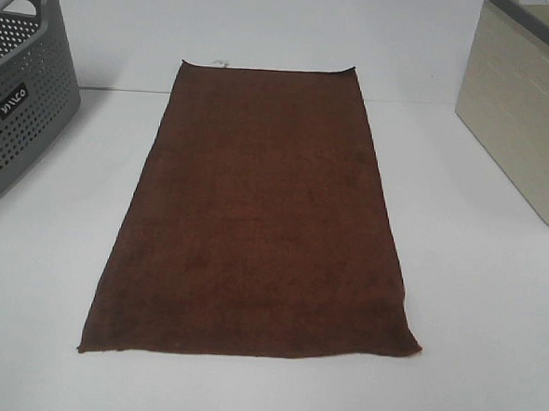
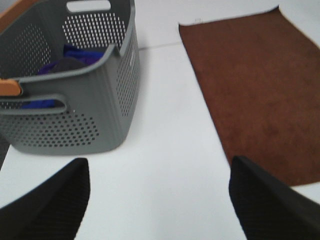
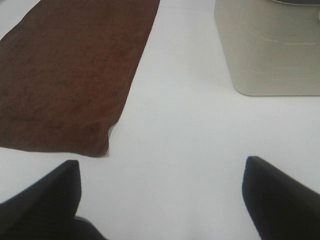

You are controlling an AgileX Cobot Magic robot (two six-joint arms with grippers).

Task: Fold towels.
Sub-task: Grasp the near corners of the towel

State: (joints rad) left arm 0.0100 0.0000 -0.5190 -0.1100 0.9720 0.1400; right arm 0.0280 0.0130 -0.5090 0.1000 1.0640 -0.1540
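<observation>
Left gripper [image 2: 160, 165], right gripper [image 3: 162, 162]: jaws spread, nothing held.
Unfolded towel [image 1: 255, 214] lies flat on table [image 1: 491, 321]; all folds left to do.

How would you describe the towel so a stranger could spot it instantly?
On the white table, between the grey perforated basket on the left and the beige bin on the right, the towel lies spread flat. It alone is a soft, dark reddish-brown rectangle, with a small white tag at its far edge.

Grey perforated basket [image 1: 24, 106], beige bin [image 1: 531, 119]
</observation>
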